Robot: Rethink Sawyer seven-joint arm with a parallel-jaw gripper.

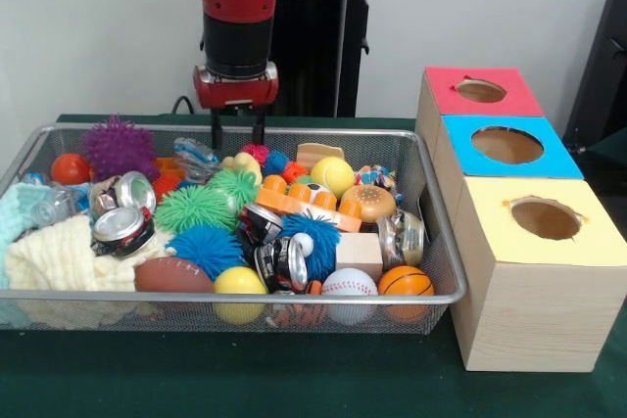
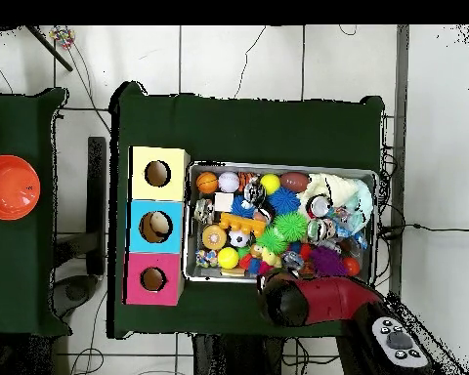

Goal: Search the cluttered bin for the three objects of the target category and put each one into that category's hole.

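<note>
While poised over the far rim of the wire bin (image 1: pixel 431 205), hangs straight down, red-and-black arm ending in the claw (image 1: pixel 236 130), its two thin black fingers (image 1: pixel 215 129) spread wide apart and pinching nothing, tips just above the clutter at the bin's 12 o'clock edge in the front view.

Holds a crowded heap, that bin: purple spiky ball (image 1: pixel 120 146) at 10 o'clock, green spiky ball (image 1: pixel 195 207) near the centre, blue spiky ball (image 1: pixel 207 247) just below it, crushed cans (image 1: pixel 122 229) toward 9 o'clock, cream cloth (image 1: pixel 59 256) at 8 o'clock. Along the 6 o'clock rim sit a brown football (image 1: pixel 171 275), yellow ball (image 1: pixel 240 283), baseball (image 1: pixel 349 284) and small basketball (image 1: pixel 405 282). Toward 3 o'clock lie a toy burger (image 1: pixel 368 203) and a wooden block (image 1: pixel 359 253).

Beside the bin, at its 3 o'clock in the front view, stands a row of three wooden boxes on the green table (image 1: pixel 245 379): red-topped box (image 1: pixel 480 92) farthest, blue-topped box (image 1: pixel 507 147) in the middle, yellow-topped box (image 1: pixel 545 220) nearest, each with a round hole on top.

Cannot tell which category counts as the target.
</note>
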